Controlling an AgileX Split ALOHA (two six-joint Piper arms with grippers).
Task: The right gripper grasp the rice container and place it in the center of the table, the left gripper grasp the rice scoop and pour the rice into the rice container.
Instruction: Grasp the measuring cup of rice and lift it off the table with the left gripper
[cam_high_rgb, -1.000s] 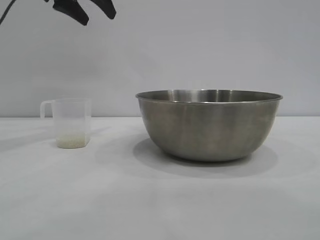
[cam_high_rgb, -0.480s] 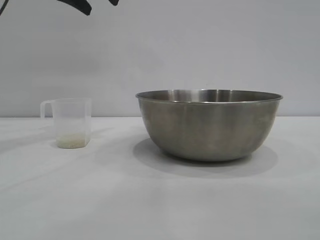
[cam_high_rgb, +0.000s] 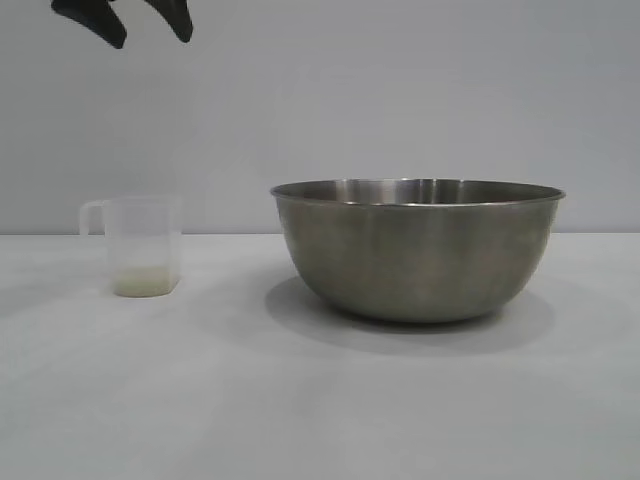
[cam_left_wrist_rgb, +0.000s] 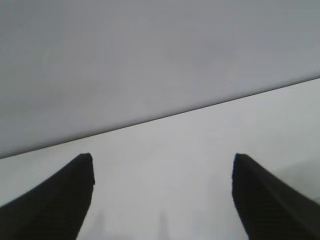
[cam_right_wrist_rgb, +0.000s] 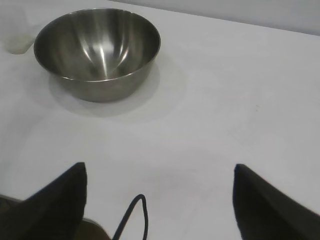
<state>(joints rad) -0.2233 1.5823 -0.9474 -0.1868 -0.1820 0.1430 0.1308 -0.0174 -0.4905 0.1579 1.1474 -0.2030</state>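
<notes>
The rice container (cam_high_rgb: 420, 250) is a big steel bowl standing on the white table (cam_high_rgb: 300, 400), right of centre in the exterior view. The rice scoop (cam_high_rgb: 145, 245), a small translucent cup with its handle to the left, stands left of it with a thin layer of rice (cam_high_rgb: 145, 283) at its bottom. My left gripper (cam_high_rgb: 150, 38) hangs open high above the scoop, and its wrist view shows the left gripper (cam_left_wrist_rgb: 162, 160) over bare table. My right gripper (cam_right_wrist_rgb: 160, 167) is open and empty, well away from the rice container (cam_right_wrist_rgb: 97, 50), whose inside is empty. The rice scoop (cam_right_wrist_rgb: 15, 35) shows partly beside it.
A plain grey wall (cam_high_rgb: 400, 90) stands behind the table. A black cable (cam_right_wrist_rgb: 135, 215) loops between the right gripper's fingers. Bare tabletop lies between that gripper and the bowl.
The left gripper rose almost out of the exterior view, then came back lower and farther left, above the scoop. Bowl and scoop have not moved.
</notes>
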